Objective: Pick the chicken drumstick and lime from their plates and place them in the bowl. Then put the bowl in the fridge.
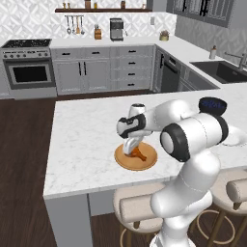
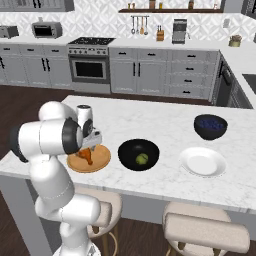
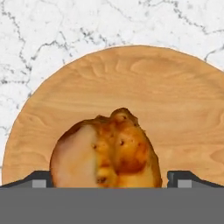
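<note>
1. Two plates sit on the white marble island counter [image 2: 150,117]: a tan wooden plate [image 2: 101,161] at the robot's left and a glossy white plate [image 2: 202,162] well to its right.
2. Between them stands the wide black bowl [image 2: 138,153], just beside the wooden plate, and the yellow-green lime [image 2: 142,159] lies inside it.
3. On the wooden plate lies the orange-brown chicken drumstick [image 3: 107,153], seen close in the hand view with its thick, pale-sided end facing the camera.
4. Over that plate the gripper [image 3: 107,178] is lowered with its jaws spread wide; one dark fingertip [image 3: 37,180] stands on each side of the drumstick, and a narrow gap shows between the right tip and the meat, so nothing is clamped.
5. From the left base view, the white hand points down onto the wooden plate [image 1: 144,163], and the drumstick [image 1: 139,154] shows just below it; the gripper [image 1: 131,150] is hard to make out there.
6. Behind the white plate a smaller dark blue bowl [image 2: 210,127] rests on the same counter, apart from both plates.
7. Beyond the island, grey cabinets [image 2: 150,72] line the far wall, with a steel oven range [image 2: 90,62] set among them.
8. Beneath the near edge of the island stand padded stools [image 2: 205,232].
</note>
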### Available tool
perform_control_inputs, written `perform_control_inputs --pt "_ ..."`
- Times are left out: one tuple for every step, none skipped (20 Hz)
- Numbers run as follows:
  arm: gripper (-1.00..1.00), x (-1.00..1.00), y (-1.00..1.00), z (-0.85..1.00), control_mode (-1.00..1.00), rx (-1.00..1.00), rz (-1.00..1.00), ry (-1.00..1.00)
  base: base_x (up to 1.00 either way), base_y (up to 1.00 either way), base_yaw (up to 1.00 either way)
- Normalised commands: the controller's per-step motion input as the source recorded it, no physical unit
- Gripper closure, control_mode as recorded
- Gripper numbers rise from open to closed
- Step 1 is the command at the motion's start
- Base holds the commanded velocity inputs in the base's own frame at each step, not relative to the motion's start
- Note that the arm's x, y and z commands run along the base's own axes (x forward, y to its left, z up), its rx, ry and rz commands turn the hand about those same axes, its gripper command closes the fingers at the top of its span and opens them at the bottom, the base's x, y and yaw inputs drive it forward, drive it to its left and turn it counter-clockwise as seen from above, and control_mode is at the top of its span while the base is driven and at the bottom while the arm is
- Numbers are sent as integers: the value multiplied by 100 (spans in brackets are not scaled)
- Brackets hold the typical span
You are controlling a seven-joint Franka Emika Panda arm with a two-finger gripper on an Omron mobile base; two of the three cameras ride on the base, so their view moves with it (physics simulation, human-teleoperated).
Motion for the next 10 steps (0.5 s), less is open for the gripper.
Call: perform_control_inputs --pt "-100 -9 0 -42 -100 0 5 0 0 0 0" --pt "-100 -11 0 -52 -100 0 7 0 0 0 0" --pt "100 -11 9 -52 -100 0 7 0 0 0 0" --pt "100 -26 7 -31 -100 0 7 0 0 0 0" --pt "100 -35 5 -26 -100 0 7 0 0 0 0" --pt "100 -49 3 -20 -100 0 7 0 0 0 0" --pt "100 -67 0 -4 -100 0 7 -7 0 0 0" --pt "100 -87 0 0 -100 0 3 -13 0 0 0" --pt "100 -96 -1 27 -100 0 0 -21 0 0 0" --pt "100 -95 -9 46 -100 0 0 -18 0 0 0"
